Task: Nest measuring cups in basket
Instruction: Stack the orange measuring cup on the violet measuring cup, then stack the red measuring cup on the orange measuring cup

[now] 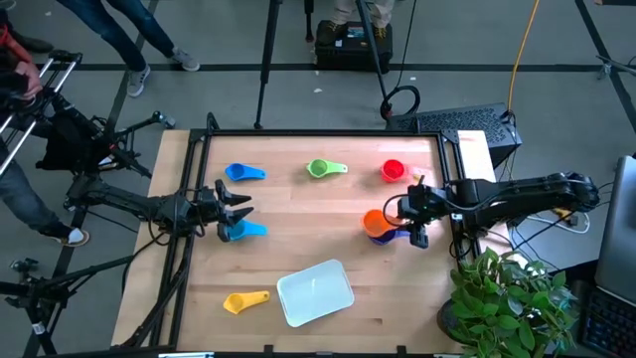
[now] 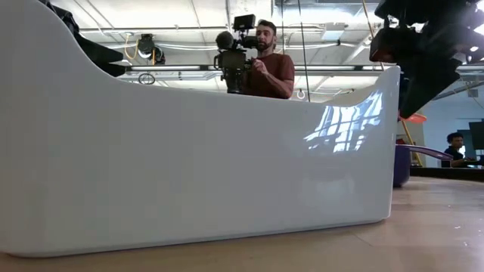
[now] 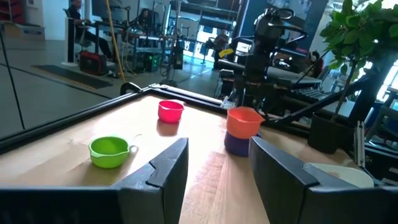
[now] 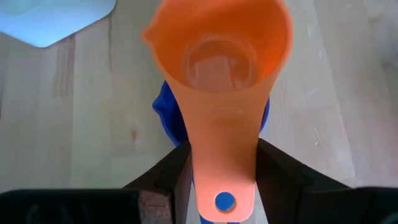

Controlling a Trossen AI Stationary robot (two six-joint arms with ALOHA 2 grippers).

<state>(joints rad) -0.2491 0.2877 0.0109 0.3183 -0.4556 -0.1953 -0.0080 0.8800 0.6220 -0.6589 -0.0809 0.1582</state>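
A: Nearest the table's front edge, we found the basket [image 1: 315, 292] lying empty, with the yellow cup [image 1: 244, 300] just beside it on the left.

B: Farther in, we saw the left gripper [image 1: 238, 210] with its fingers spread and nothing between them, directly above the light blue cup [image 1: 242, 231].

A: On the right, we noted the right gripper [image 1: 410, 221] closed on the handle of the orange cup [image 4: 222, 65]. That cup sat directly over a blue cup [image 4: 166, 115], its bowl projecting forward of the fingertips; we could not tell whether the two touched.

B: Toward the far edge we recorded three cups lying free, well apart from both grippers: a second blue cup [image 1: 242, 172], the green cup [image 1: 323, 168] and the red cup [image 1: 394, 170].
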